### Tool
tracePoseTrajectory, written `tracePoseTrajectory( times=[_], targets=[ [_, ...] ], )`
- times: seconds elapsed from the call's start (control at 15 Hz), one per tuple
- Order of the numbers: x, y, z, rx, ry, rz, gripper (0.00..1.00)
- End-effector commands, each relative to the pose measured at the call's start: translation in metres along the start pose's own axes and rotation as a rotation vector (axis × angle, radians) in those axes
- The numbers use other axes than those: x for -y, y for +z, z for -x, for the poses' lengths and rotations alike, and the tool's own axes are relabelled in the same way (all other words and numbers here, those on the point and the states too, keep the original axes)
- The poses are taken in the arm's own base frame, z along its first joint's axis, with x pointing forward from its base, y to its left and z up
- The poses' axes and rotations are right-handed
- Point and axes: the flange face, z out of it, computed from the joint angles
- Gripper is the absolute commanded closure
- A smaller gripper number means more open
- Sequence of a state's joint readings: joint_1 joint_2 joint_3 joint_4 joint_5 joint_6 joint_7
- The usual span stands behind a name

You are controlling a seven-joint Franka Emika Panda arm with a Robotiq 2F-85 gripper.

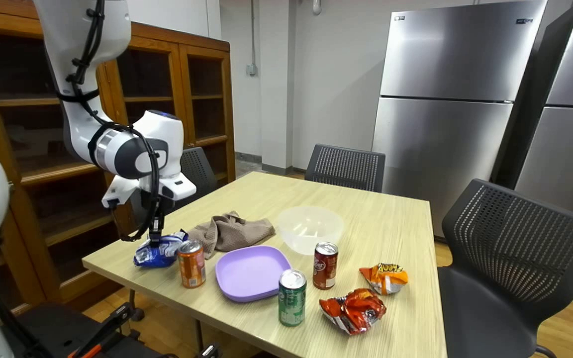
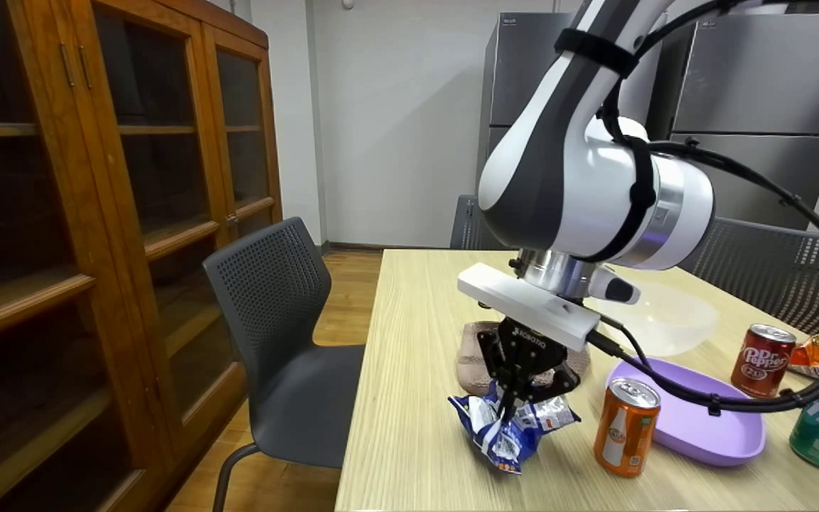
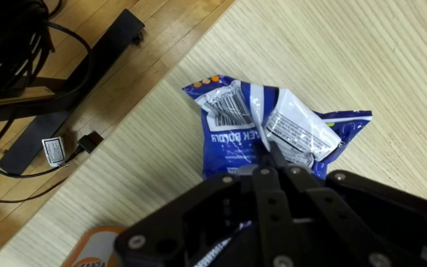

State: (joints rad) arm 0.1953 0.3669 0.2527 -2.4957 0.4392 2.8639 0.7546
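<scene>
A crumpled blue chip bag [image 3: 228,146] with white label patches lies on the pale wooden table [image 3: 154,141], close to an edge. My gripper [image 3: 269,152] points down onto it, and its black fingers are closed together on a raised fold of the wrapper. In both exterior views the fingertips reach into the bag [image 2: 512,448], which still appears to rest on the table. An orange soda can [image 2: 626,430] stands upright beside the bag; part of it shows at the bottom of the wrist view. Behind the gripper lies a brown towel [image 1: 239,233], rumpled.
A purple plate [image 1: 251,273] sits beside the orange can, with a translucent bowl [image 1: 291,238] behind it. A green can [image 1: 292,301], a Dr Pepper can [image 1: 325,268], a red wrapper [image 1: 358,311] and an orange wrapper [image 1: 387,278] stand or lie farther along. Chairs surround the table.
</scene>
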Motion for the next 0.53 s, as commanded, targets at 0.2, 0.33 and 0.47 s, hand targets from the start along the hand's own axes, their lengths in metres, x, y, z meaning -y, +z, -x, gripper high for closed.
tracePoseTrajectory(
  times=[0.2,0.33,0.47],
  targets=[
    [0.004,-0.055,0.03,-0.044,-0.148,-0.047,1.0],
    [0.0,-0.073,0.033,-0.074,-0.163,-0.067,1.0],
    [-0.006,-0.091,0.033,-0.098,-0.172,-0.086,1.0]
  ],
)
